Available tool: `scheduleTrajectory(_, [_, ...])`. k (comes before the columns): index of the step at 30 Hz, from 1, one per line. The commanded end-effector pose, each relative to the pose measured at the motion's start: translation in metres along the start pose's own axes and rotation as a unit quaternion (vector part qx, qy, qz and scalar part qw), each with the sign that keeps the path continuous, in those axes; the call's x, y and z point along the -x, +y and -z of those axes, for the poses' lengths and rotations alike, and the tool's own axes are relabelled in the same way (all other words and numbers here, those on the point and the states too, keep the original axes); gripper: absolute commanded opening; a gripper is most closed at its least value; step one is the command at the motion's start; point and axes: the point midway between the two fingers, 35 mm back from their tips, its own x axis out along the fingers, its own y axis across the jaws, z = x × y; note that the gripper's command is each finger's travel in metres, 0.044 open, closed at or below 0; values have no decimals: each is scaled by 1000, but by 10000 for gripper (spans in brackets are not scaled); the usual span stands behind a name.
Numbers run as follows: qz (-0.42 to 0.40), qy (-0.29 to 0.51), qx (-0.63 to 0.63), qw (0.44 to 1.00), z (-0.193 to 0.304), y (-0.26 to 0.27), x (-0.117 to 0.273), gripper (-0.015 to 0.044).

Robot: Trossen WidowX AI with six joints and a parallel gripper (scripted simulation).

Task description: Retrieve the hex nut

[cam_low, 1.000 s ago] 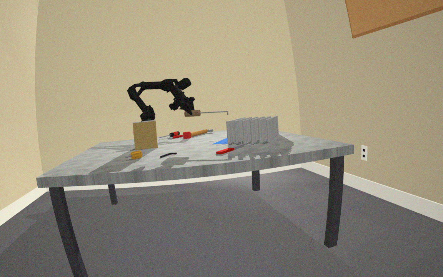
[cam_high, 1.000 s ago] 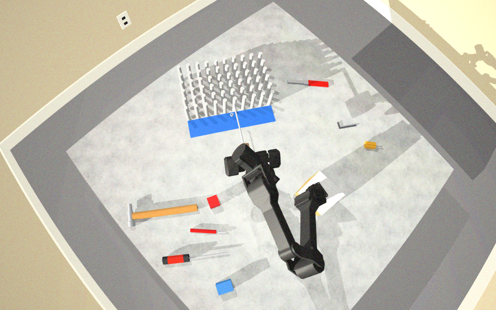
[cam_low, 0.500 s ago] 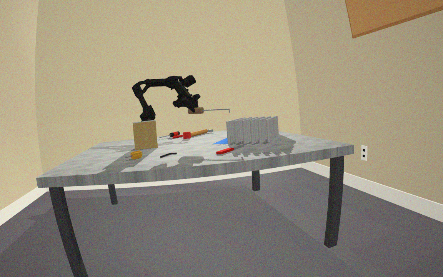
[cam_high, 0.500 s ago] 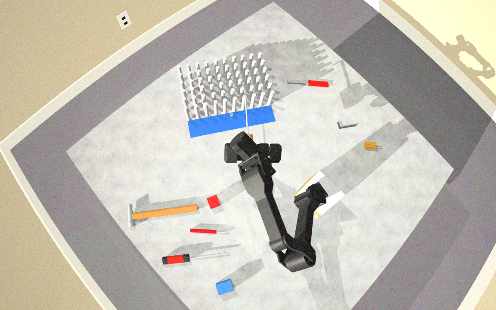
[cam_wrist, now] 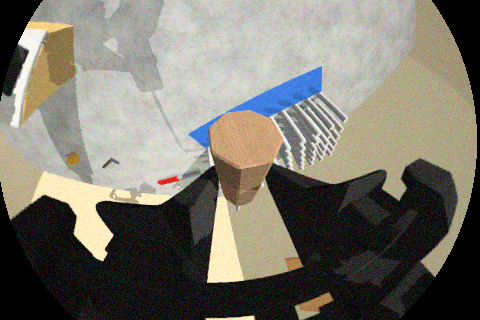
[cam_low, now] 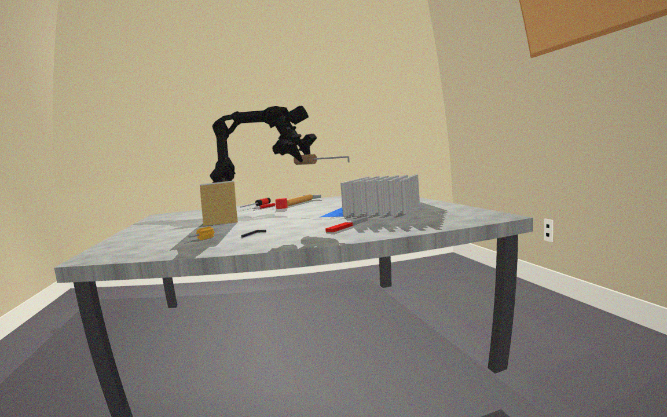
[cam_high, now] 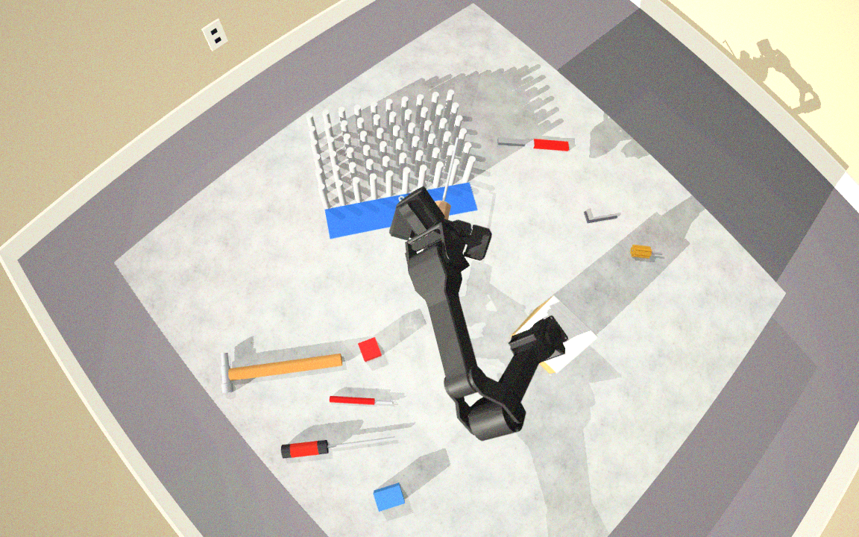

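Your claw (cam_high: 444, 212) (cam_low: 305, 156) (cam_wrist: 240, 168) grips the hook (cam_high: 449, 179) (cam_low: 332, 157) (cam_wrist: 245, 140) high; the nut (cam_high: 400, 198) looks to be on the strip (cam_high: 359, 218) (cam_low: 333, 213) (cam_wrist: 295, 87), so carry it clear of the spacers (cam_high: 389, 183) (cam_low: 377, 197) (cam_wrist: 333, 107) for setting down.

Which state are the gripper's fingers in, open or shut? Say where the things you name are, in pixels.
Shut on the hook tool (cam_high: 442, 208) (cam_low: 305, 158) (cam_wrist: 245, 140): its wooden handle sits between the gripper's (cam_low: 302, 155) (cam_wrist: 244, 180) fingers.

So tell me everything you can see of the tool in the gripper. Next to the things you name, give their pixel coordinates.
The hook tool (cam_high: 443, 206) (cam_low: 305, 159) (cam_wrist: 245, 137) has a faceted, wood-brown handle and a thin grey metal-looking rod with a short down-bent tip. Raised above the table (cam_high: 272, 294) (cam_low: 294, 255) (cam_wrist: 280, 15), it lies nearly level, its rod pointing toward the spacers. The black gripper (cam_low: 302, 155) (cam_wrist: 240, 168) is shut on its handle.
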Motion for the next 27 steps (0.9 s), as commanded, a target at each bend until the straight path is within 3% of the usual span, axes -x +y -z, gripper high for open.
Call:
scheduleTrajectory(1, [-15, 9, -31, 999, 18, 1, -3, 0])
scheduleTrajectory(27, [-129, 50, -225, 965, 129, 38, -41, 0])
